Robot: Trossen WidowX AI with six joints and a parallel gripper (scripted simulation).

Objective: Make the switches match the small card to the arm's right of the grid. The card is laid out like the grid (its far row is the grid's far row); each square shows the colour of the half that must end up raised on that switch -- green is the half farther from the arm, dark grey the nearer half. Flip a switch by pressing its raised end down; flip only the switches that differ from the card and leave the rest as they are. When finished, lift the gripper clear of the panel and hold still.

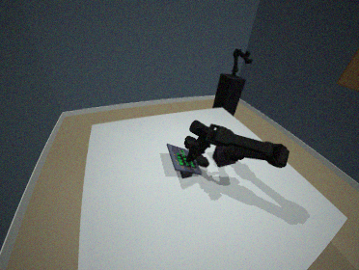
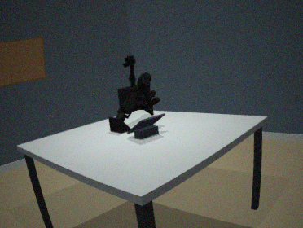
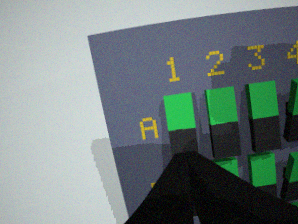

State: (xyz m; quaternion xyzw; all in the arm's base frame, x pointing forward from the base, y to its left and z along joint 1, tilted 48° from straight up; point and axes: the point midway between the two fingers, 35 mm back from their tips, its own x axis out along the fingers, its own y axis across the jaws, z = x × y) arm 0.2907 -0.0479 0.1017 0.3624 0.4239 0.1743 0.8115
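The tilted blue-grey switch panel (image 1: pixel 190 171) (image 2: pixel 148 121) (image 3: pixel 107 75) carries rocker switches with green far halves and dark near halves. In the wrist view, switches A1 (image 3: pixel 180 112), A2 (image 3: pixel 222 107) and A3 (image 3: pixel 262 102) show whole, and A4 (image 3: pixel 295 100) is cut by the right edge. Which ends are raised is hard to tell. My gripper (image 3: pixel 185 161) (image 1: pixel 189 161) is shut and empty, its tips together at the near, dark end of A1. The fingers hide B1 and most of the lower rows. B2 (image 3: pixel 227 166) and B3 (image 3: pixel 262 170) show partly. The card is not visible in the wrist view.
The panel stands on a dark block (image 2: pixel 147 132) on the white table (image 1: pixel 130 212) (image 2: pixel 94 163). The arm (image 1: pixel 246 145) reaches in over the panel's near side. A dark pedestal (image 1: pixel 229 92) with a small arm-like shape stands beyond the table.
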